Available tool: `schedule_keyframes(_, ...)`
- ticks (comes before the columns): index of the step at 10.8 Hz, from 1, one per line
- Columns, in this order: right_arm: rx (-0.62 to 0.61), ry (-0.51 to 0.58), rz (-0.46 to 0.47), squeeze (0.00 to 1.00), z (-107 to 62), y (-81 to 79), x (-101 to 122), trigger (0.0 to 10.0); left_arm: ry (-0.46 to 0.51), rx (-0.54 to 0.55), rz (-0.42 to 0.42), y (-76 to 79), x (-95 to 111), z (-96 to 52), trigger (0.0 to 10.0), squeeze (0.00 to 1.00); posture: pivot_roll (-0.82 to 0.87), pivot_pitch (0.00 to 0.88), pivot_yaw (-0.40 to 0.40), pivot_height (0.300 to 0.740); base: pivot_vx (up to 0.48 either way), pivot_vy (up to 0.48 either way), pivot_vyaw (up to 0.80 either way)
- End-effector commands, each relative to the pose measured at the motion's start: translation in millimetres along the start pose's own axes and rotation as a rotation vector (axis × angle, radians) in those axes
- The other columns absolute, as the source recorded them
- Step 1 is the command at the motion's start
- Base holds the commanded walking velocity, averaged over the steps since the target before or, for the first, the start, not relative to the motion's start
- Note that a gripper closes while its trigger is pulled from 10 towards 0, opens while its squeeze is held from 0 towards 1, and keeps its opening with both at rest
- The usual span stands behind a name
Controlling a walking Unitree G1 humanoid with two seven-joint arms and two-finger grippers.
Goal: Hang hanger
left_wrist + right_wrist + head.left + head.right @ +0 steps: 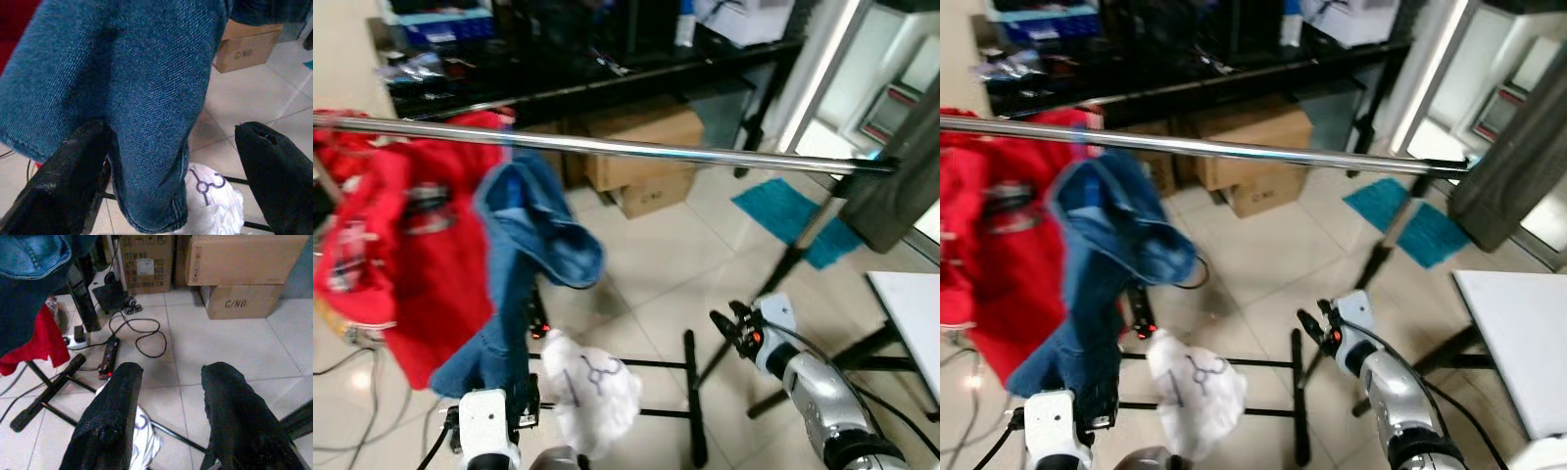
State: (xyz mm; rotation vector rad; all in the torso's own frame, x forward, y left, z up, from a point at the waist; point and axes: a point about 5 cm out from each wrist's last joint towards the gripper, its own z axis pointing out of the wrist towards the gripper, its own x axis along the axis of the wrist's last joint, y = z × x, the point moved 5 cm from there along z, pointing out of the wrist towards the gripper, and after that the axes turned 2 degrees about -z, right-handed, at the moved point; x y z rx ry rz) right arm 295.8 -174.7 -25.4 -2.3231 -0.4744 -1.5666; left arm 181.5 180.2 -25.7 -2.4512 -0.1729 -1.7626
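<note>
A shiny metal rail (636, 147) runs across the scene from the left edge to the right, held up at its right end by a black stand (773, 284) whose legs spread over the tiled floor (656, 255). Near the rail's left end hangs a red garment (401, 255), and just beside it, toward the middle, a blue denim garment (519, 255) is draped from the rail; whether a hanger sits inside it cannot be told. The left gripper (171, 166) is low under the denim with its two black fingers (73, 171) spread wide, the denim's hem hanging between them against one finger. A white cloth (592, 392) with dark markings lies low beside the denim, over the black floor bars (690, 392) of the rack's base. The right gripper (734, 328) is out to the right of the cloth, near the stand's leg, its fingers (112, 421) apart and holding nothing. Behind the rail sit cardboard boxes (646, 157) under a dark table (568, 78), with a power strip and cables (112, 357) on the floor. A teal mat (793, 220) lies to the right and a white table corner (911, 313) juts in at the right edge. The middle and right stretch of the rail is bare.
</note>
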Motion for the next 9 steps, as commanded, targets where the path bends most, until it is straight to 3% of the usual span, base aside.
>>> schedule_keyframes(1,-0.005,0.007,-0.001,0.0,-0.4,1.4,0.6,10.0,0.005,-0.012,0.01,2.2,-0.2,0.4,10.0,0.0,0.17,0.044,-0.03,0.74,0.0,0.334,0.0)
schedule_keyframes(9,0.001,0.011,-0.007,0.0,2.0,2.5,2.7,10.0,0.022,-0.01,0.019,3.2,0.5,5.2,10.0,0.0,0.17,0.033,-0.034,0.74,0.0,0.367,0.0)
